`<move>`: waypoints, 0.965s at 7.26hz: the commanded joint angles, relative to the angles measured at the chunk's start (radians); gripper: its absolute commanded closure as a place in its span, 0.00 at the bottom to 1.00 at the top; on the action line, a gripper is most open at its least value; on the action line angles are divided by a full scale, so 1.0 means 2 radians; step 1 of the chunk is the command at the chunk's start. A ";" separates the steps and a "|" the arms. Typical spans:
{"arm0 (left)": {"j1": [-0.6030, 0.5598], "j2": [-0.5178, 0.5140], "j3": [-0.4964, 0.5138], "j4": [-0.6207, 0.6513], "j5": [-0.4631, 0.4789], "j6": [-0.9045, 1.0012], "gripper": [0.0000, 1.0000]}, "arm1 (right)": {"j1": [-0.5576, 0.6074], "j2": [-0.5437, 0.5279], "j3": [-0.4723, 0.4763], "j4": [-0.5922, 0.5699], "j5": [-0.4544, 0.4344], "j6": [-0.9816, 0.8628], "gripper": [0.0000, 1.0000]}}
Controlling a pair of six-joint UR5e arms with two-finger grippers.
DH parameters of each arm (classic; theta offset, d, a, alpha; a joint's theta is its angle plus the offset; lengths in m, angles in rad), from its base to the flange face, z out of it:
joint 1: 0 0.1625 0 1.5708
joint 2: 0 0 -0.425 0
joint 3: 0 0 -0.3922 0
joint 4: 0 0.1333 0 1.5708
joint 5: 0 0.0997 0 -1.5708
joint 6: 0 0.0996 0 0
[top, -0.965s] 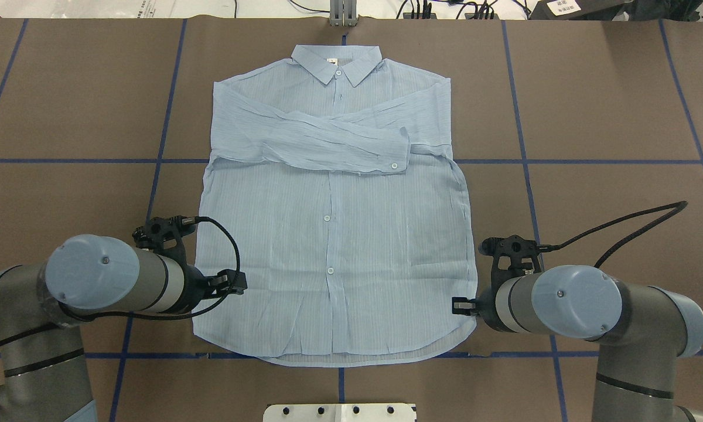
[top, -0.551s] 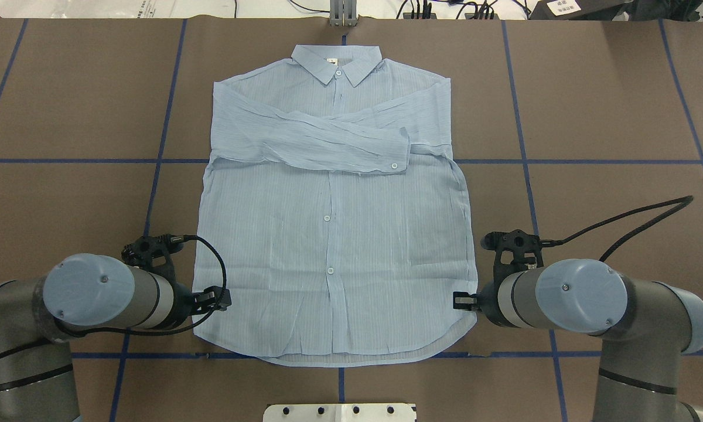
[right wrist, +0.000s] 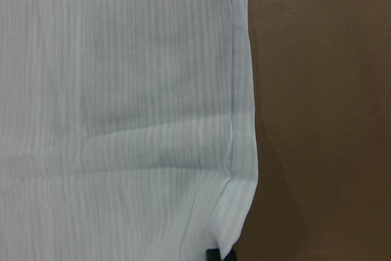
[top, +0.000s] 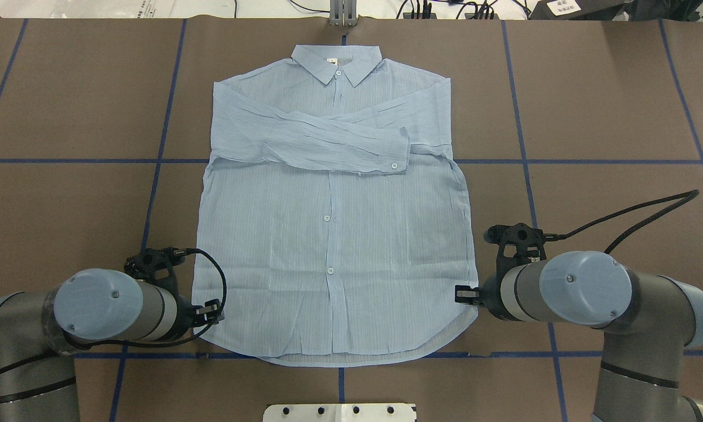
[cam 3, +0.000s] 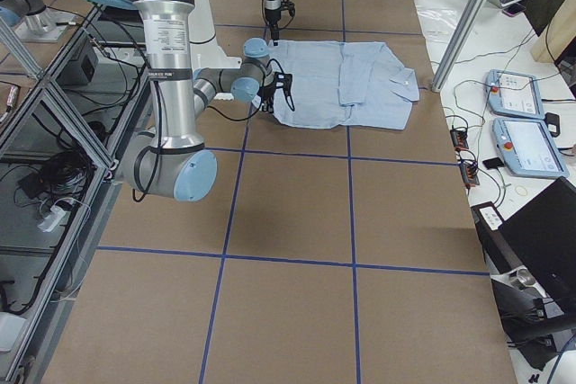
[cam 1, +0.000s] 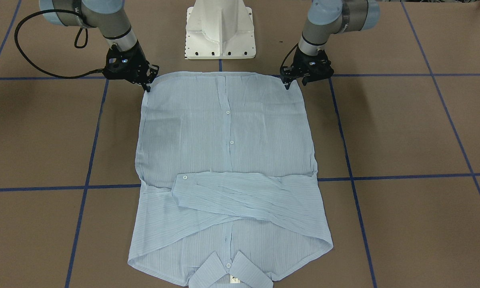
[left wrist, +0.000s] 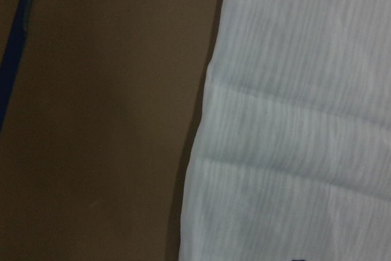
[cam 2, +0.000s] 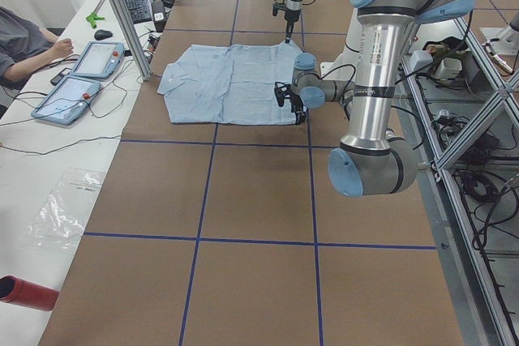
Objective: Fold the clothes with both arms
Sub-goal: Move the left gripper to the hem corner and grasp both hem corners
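The shirt (top: 334, 246) is laid flat on the counter (top: 591, 146), buttons up, with the sleeves (top: 328, 143) crossed over the chest, so the hem-to-collar fold is probably what's left. That'd be why a hand is parked low at each hem corner. The left hand (cam 1: 295, 83) is seen just beside its corner, fingers looking spread. The right hand (cam 1: 147, 85) is set at the other corner, fingers pressed together. The collar (top: 335, 61) is kept well away from both hands.
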 commanded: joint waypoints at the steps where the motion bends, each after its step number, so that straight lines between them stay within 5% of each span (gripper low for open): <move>1: 0.003 0.001 0.001 0.006 0.001 0.000 0.54 | 0.006 0.000 0.000 0.000 0.004 0.000 1.00; 4: 0.003 -0.001 -0.003 0.023 0.016 0.000 1.00 | 0.015 0.000 0.000 0.000 0.014 -0.001 1.00; 7: 0.002 -0.004 -0.011 0.023 0.014 0.003 1.00 | 0.029 0.007 0.000 0.000 0.024 -0.001 1.00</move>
